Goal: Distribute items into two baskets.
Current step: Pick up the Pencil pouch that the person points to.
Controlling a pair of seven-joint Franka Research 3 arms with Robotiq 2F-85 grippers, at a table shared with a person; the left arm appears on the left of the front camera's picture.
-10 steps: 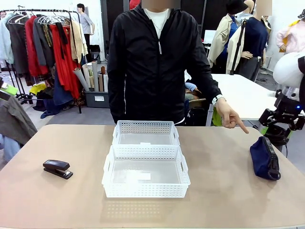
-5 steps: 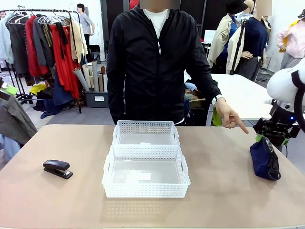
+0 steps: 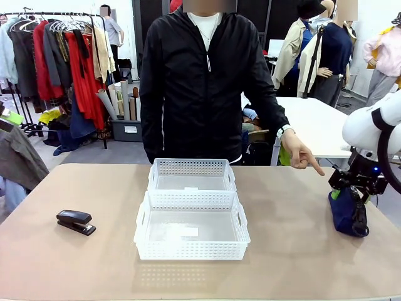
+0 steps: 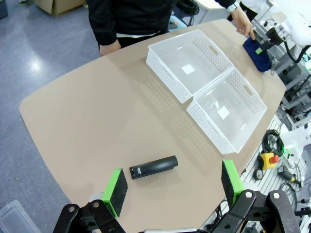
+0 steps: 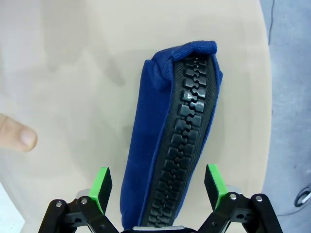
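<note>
Right wrist view: my right hand (image 5: 158,183) open, green pads (image 5: 101,187) straddling navy pouch (image 5: 155,145), clear of its sides, zipper (image 5: 187,126) up. Front view adds: pouch at right of worktop (image 3: 301,251), person's finger (image 3: 318,169) pointing at it, stapler (image 3: 76,221) far left, baskets (image 3: 192,235) in middle. Left wrist view: my left hand (image 4: 174,187) open above stapler.

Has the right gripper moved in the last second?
Yes: the right gripper came left and down, from beyond the pouch to straddling its far end.
</note>
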